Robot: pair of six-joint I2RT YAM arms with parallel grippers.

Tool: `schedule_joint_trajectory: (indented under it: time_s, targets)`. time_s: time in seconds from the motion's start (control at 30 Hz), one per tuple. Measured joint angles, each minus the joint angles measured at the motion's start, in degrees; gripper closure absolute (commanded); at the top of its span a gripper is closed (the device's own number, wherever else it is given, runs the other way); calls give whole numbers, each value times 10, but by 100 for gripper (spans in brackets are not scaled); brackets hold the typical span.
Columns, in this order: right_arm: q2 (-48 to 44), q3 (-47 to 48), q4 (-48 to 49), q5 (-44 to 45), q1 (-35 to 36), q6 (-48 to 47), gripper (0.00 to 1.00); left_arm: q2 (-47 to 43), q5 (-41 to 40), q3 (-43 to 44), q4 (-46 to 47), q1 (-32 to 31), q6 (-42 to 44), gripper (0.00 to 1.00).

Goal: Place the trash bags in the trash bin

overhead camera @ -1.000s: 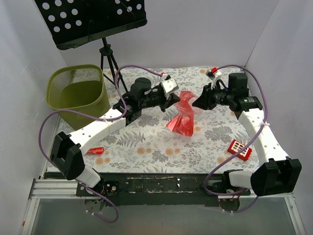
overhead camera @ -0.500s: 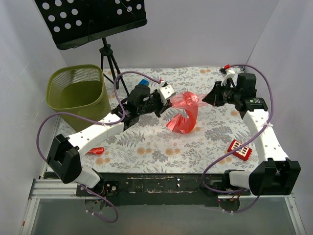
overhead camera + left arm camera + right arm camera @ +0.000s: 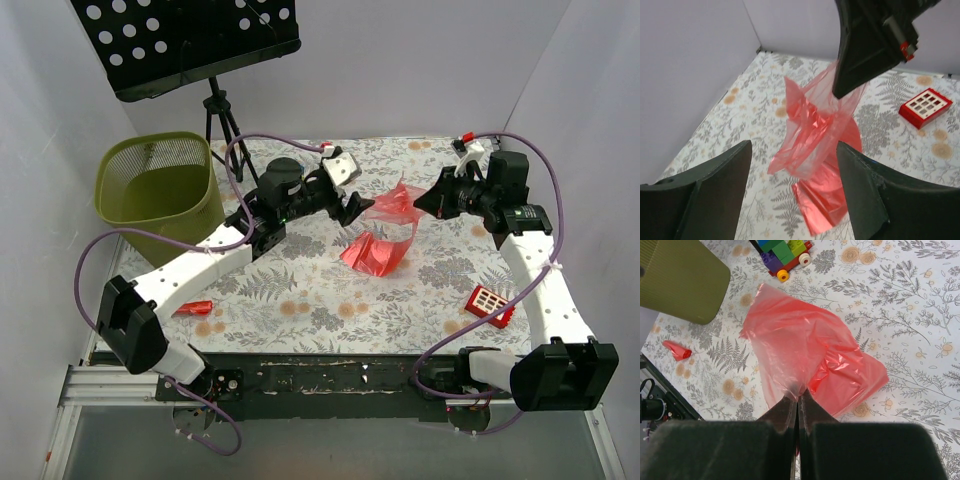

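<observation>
One trash bag (image 3: 383, 240), a crinkly translucent red sack, hangs from my right gripper (image 3: 419, 203), with its lower end lying on the floral table. That gripper (image 3: 799, 401) is shut on a pinched fold of the bag (image 3: 805, 347). My left gripper (image 3: 354, 208) stands open just left of the bag, touching nothing. In the left wrist view the bag (image 3: 812, 145) hangs beyond the open left gripper (image 3: 792, 200), and the right gripper (image 3: 840, 90) pinches its top. The olive-green mesh trash bin (image 3: 160, 190) stands upright at the far left, and its side (image 3: 680, 275) shows in the right wrist view.
A black perforated music stand (image 3: 185, 40) on a tripod (image 3: 225, 130) rises behind the bin. A red block with white grid squares (image 3: 490, 305) lies at the right. A small red item (image 3: 193, 307) lies near the left arm. A toy brick train (image 3: 785, 255) sits past the bag.
My left gripper has opened and let go of the bag, which now hangs from the right gripper alone. The right gripper closed on it and lifted slightly.
</observation>
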Motion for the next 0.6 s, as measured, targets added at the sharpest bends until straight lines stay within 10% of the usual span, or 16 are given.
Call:
schedule_joint_trajectory:
  time_s: [0.6]
  targets:
    - [-45,-17,-10,-35,9,-32,99,228,-37,92,103,-41,7,26]
